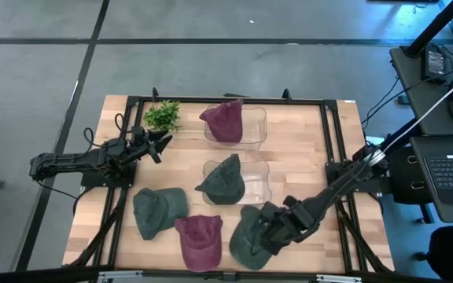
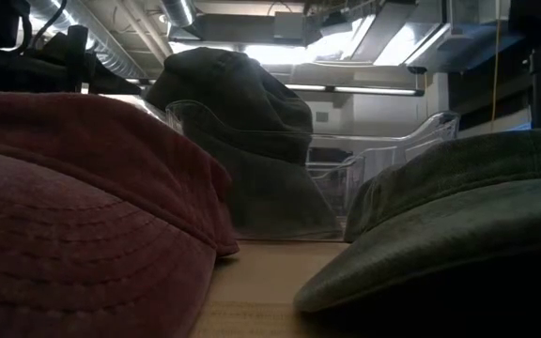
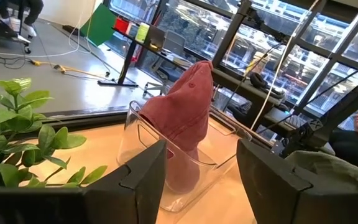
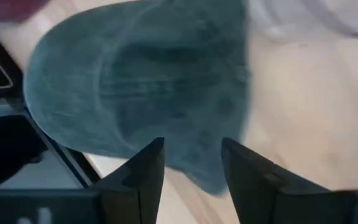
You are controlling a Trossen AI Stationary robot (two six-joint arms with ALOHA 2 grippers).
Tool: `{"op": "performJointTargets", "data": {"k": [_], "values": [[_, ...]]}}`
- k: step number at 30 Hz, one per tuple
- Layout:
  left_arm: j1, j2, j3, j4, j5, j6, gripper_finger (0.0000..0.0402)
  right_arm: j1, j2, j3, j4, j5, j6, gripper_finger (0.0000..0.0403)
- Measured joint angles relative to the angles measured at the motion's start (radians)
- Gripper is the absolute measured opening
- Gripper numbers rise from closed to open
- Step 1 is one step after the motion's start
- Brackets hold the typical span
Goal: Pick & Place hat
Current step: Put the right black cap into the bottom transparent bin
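A dark green hat lies flat on the table near its front edge; it also shows in the right wrist view and the low view. My right gripper is open just over this hat's right side, its fingertips apart above the hat's rim, with no touch showing. My left gripper is open and empty at the table's left, its fingers pointing at the far bin.
A maroon hat stands in the far clear bin, and a green hat in the middle bin. Another green hat and a maroon hat lie on the table. A plant is at the far left.
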Motion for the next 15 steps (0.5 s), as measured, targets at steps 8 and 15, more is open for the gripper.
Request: {"op": "performJointTargets", "data": {"k": [8,15], "values": [[0.000,0.000,0.000,0.001,0.000,-0.007,0.0190,0.032,-0.162,-0.278,0.232,0.051,0.059,0.0136],[0.000,0.000,0.000,-0.004,-0.001,-0.007,0.0191,0.018,-0.241,-0.438,0.359,0.128,0.174,0.0137]]}}
